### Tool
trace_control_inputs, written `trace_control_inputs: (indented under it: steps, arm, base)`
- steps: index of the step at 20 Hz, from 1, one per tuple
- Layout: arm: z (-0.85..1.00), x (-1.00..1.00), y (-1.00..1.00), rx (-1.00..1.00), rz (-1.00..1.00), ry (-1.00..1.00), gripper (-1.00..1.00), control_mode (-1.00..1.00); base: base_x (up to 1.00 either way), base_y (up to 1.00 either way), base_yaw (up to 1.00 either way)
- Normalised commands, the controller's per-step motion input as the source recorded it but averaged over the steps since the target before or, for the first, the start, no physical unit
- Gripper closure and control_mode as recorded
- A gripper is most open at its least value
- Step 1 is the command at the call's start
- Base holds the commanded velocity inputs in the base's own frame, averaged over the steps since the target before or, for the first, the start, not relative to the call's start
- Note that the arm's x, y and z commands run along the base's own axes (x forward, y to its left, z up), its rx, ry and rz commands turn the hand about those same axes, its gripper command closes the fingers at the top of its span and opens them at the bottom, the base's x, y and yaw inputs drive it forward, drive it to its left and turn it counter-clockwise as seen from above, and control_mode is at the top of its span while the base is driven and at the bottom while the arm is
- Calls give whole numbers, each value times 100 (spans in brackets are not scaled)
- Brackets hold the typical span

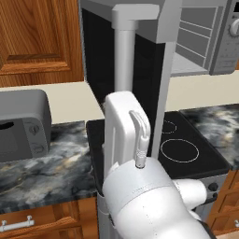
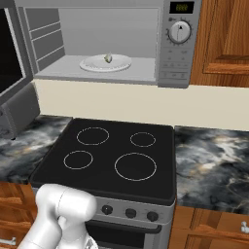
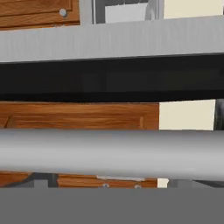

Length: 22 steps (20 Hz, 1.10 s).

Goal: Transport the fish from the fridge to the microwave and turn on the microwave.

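A: Far left first?
B: Rounded grey countertop appliance (image 1: 23, 126) on the marbled worktop (image 1: 51, 172). Not part of the job, just parked there.

A: Next over?
B: Microwave (image 2: 170, 73) door (image 1: 149, 70) swung wide open, black glass facing the base. Long grey handle (image 1: 125, 60) runs upright down it. White arm (image 1: 126, 135) raised right in front of that handle, probably lined up to push or pull the door shut.

A: Claw state?
B: Spread as wide as it goes, gripping nothing. Hand view looks straight onto the handle (image 3: 112, 159), a fat grey bar across the picture, very near. Hard to say from that close-up whether touching or just short.

A: Below?
B: Black four-ring stove (image 2: 107, 155) under the microwave, bare, rings unlit. Only in the way as something to reach over.

A: Where's the fish?
B: Fish (image 2: 108, 58) already inside the microwave, lying on the pale round dish (image 2: 92, 64), about mid-cavity. Placed there so the door can close on it.

A: Far right?
B: Control panel with knob (image 2: 180, 32), pointer up. Judged untouched; shutting the door comes first, then the knob.
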Motion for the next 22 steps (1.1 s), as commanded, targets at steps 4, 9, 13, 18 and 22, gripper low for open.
trace_control_inputs:
  steps: [4,9,13,18,22]
  arm:
    - [3,12,-14,4,-11,0,-100,-100]
    - [0,13,-20,2,-14,0,-100,-100]
    - [0,20,-33,0,-19,0,-100,-100]
    - [0,28,-35,0,-18,1,-100,-100]
    - [0,26,-37,0,-17,0,-100,-100]
  base:
    - [0,0,0]
    - [0,0,0]
    - [0,0,0]
    - [0,0,0]
    - [0,0,0]
